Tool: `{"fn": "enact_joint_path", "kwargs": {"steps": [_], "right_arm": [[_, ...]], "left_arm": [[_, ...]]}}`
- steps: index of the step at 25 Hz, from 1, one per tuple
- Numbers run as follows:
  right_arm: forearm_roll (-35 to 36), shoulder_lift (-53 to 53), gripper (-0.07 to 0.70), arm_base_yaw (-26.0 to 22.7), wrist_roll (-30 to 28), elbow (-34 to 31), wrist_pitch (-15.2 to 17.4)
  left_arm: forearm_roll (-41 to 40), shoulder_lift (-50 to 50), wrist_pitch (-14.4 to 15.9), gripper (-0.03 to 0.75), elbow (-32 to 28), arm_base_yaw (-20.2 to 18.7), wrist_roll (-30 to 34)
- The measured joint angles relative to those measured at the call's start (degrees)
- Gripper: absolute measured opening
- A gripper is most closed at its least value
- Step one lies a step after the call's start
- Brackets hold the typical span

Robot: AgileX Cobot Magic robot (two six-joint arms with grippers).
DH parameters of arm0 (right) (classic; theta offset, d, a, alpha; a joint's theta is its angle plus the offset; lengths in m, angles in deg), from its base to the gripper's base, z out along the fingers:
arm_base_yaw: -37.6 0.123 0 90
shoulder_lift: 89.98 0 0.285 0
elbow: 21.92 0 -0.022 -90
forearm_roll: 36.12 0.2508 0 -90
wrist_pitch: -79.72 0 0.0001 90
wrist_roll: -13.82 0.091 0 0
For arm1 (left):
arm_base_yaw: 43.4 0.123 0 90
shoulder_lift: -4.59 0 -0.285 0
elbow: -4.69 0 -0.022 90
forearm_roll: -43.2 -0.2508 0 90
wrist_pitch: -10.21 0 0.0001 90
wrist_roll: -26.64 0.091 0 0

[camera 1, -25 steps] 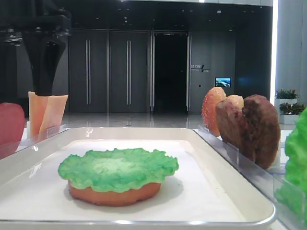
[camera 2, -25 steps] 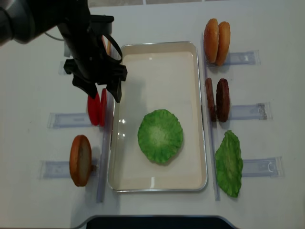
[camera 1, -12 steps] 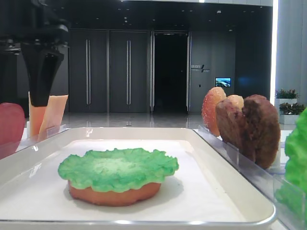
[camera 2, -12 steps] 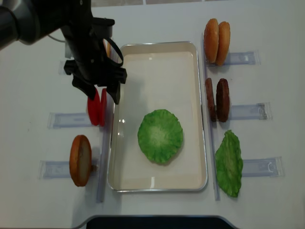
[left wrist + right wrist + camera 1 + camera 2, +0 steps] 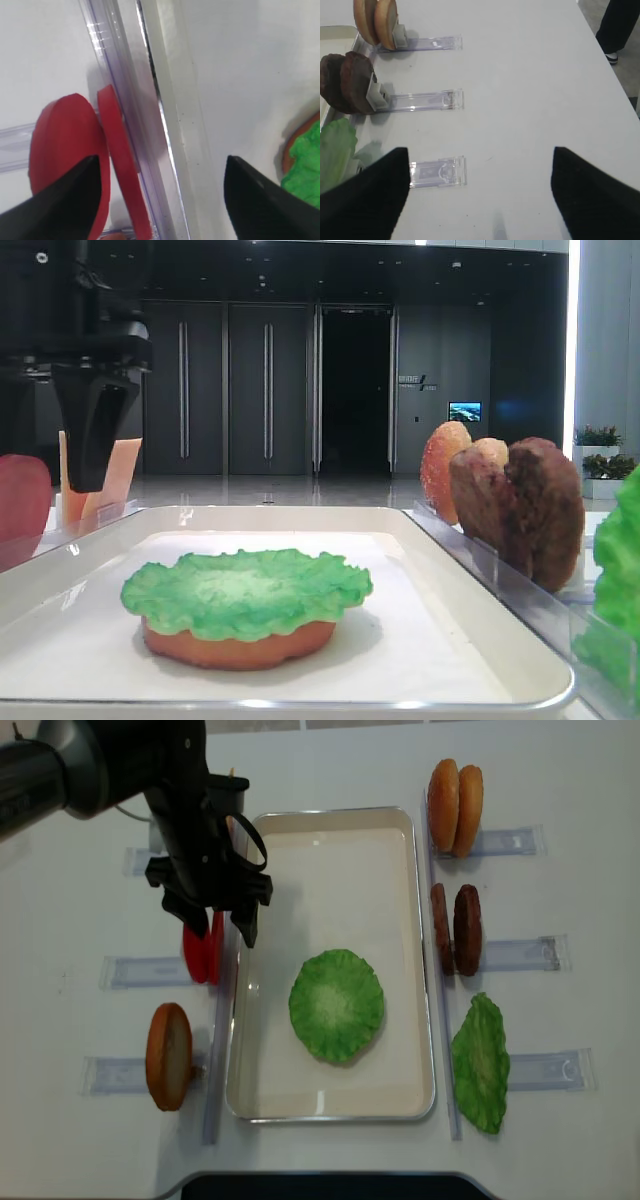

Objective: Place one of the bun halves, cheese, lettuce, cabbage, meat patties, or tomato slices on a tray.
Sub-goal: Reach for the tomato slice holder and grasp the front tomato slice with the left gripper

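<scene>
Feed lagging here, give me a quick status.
Left claw open over the tomato slices, nothing held. Right claw open, empty. Tray holds lettuce on a bun. Nothing blocking.

Left gripper [image 5: 213, 925] fingers [image 5: 65, 200] spread wide, pointing down.

glossy white tray [image 5: 330, 840] (smooth), rough meat patties [image 5: 455, 930]

Blk arm [image 5: 110, 765], blk wedge end effector [image 5: 215, 925] fingers.
</scene>
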Motion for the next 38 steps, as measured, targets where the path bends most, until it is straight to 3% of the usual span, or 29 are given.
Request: {"fn": "enact_joint_path", "kwargs": {"steps": [8, 20, 31, 38], "right_arm": [[0.0, 0.0, 0.577, 0.0, 0.0, 0.0, 0.0], [0.0, 0.0, 0.577, 0.0, 0.0, 0.0, 0.0], [0.0, 0.0, 0.577, 0.0, 0.0, 0.0, 0.0], [0.0, 0.0, 0.577, 0.0, 0.0, 0.0, 0.0]], "left_arm": [[-1.0, 0.0, 1.5, 0.428, 0.0, 0.0, 0.0], [-3.1, -0.8, 3.5, 0.379, 0.1, 0.0, 0.3], [-5.2, -0.8, 4.0, 0.058, 0.1, 0.0, 0.5], [-5.3, -0.8, 4.8, 0.05, 0.1, 0.0, 0.9]]}}
